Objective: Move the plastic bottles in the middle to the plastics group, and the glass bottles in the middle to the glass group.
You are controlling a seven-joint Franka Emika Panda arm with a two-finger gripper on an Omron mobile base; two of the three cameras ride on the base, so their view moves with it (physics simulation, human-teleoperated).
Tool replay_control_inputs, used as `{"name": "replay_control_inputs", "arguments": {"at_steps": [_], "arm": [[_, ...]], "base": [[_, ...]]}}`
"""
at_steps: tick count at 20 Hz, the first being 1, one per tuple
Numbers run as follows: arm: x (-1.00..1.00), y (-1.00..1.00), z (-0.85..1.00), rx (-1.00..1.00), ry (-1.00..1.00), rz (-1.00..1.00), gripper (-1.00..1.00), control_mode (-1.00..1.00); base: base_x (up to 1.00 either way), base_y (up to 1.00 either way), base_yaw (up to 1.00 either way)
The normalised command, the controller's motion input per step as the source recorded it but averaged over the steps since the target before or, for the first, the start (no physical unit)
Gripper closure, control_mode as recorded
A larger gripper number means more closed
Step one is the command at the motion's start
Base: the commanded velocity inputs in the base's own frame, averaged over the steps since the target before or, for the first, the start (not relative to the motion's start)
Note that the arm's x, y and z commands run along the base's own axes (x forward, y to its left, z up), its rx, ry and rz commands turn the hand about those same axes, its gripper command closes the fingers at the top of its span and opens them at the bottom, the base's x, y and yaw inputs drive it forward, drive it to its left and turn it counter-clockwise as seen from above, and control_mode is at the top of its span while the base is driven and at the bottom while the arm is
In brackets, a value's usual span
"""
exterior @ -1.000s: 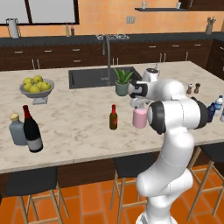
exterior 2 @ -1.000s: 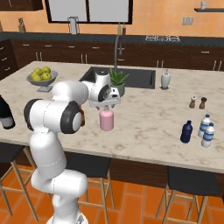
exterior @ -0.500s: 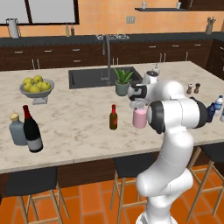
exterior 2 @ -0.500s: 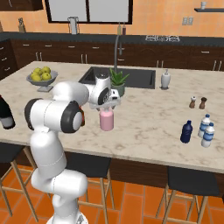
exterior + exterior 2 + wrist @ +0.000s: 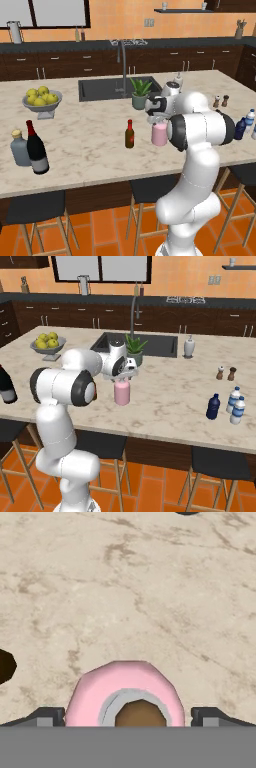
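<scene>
So the hand [image 5: 128, 718] is hanging right over the squat pale-pink bottle [image 5: 159, 134], looking straight down at it. From up top the bottle is a rounded, smooth pink shoulder with a grey ring and a brownish stopper in the middle. The two dark fingertips [image 5: 49, 716] sit spread wide, one on each side of the bottle, not touching it as far as I can see.

The desk [image 5: 90, 135] is a beige marble-look slab with brown veins, kind of glossy. Off to the hand's left there's the slim brown bottle with a red cap [image 5: 129, 134], standing upright near the pink one but apart from it. Well off on that same side stand the grey bottle with a yellow cap [image 5: 20, 148] and the tall dark wine bottle [image 5: 36, 149], pale label on it, too small to read.

Way over on the other side, the small navy-blue bottle [image 5: 213, 407] stands just beside two white bottles with blue caps [image 5: 236, 405]. A leafy potted plant [image 5: 134, 351] sits just beyond the hand, by the sink.
</scene>
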Motion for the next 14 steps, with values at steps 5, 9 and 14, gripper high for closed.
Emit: {"name": "replay_control_inputs", "arguments": {"at_steps": [5,9,14], "arm": [[0.04,0.00,0.00,0.00,0.00,0.00,-1.00,-1.00],[-0.03,0.00,0.01,0.00,0.00,0.00,-1.00,-1.00],[0.00,0.00,-0.18,0.00,0.00,0.00,-1.00,-1.00]], "base": [[0.00,0.00,0.00],[0.00,0.00,0.00],[0.00,0.00,0.00]]}}
